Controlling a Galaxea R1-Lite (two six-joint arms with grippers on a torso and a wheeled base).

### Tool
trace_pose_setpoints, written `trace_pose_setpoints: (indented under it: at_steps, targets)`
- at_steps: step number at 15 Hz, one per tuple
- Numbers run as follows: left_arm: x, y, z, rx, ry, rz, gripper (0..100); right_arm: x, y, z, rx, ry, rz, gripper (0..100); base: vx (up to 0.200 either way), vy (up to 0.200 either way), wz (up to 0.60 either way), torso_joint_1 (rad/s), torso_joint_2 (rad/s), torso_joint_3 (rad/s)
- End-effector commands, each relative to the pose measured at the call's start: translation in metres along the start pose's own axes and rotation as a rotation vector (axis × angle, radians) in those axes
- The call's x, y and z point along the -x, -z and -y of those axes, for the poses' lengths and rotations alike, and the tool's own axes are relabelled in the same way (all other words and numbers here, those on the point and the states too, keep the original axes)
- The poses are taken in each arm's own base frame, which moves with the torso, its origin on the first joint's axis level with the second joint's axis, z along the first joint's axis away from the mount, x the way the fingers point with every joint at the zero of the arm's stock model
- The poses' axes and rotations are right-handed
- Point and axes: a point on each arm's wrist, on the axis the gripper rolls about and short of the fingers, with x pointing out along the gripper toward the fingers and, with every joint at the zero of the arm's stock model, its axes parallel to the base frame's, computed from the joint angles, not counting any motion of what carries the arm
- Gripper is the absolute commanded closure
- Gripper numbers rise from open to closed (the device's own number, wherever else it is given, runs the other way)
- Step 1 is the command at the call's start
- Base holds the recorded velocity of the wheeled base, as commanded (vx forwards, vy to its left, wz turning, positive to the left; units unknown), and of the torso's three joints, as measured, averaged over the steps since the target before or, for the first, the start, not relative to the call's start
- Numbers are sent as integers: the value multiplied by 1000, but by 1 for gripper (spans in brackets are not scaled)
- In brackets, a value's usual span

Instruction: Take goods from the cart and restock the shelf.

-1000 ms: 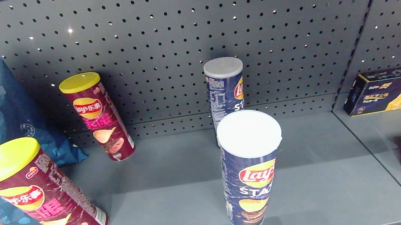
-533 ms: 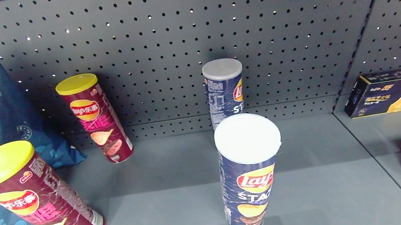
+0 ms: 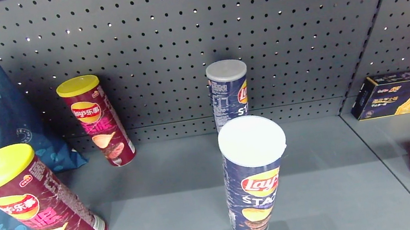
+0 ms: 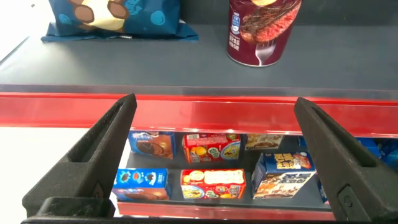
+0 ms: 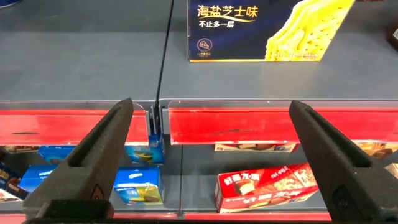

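Looking from the head, we find the shelf (image 3: pixel 171 215) carrying a front blue can (image 3: pixel 256 189), a rear blue can (image 3: pixel 228 90), a front maroon can (image 3: pixel 38 207) and a rear maroon can (image 3: pixel 97 123). We judge them light, stiff and slick-walled, best taken round the mid-body. Open deck lies between the pairs. At the left wrist, our left tool (image 4: pixel 214 102) hangs spread and empty before the red shelf lip (image 4: pixel 205 112). At the right wrist, our right tool (image 5: pixel 210 104) is likewise spread and empty, facing a box (image 5: pixel 264 28) beyond the lip.
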Motion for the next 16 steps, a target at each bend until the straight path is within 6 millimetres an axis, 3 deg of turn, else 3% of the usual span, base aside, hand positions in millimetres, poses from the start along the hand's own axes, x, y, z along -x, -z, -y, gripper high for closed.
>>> trace_pose_setpoints:
  at_steps: [1, 16]
  targets:
    - [0, 0, 0, 1, 0, 0, 0, 0, 0, 0, 0, 0, -1, 0, 0, 0, 0, 0, 0, 0]
    - [0, 0, 0, 1, 0, 0, 0, 0, 0, 0, 0, 0, -1, 0, 0, 0, 0, 0, 0, 0]
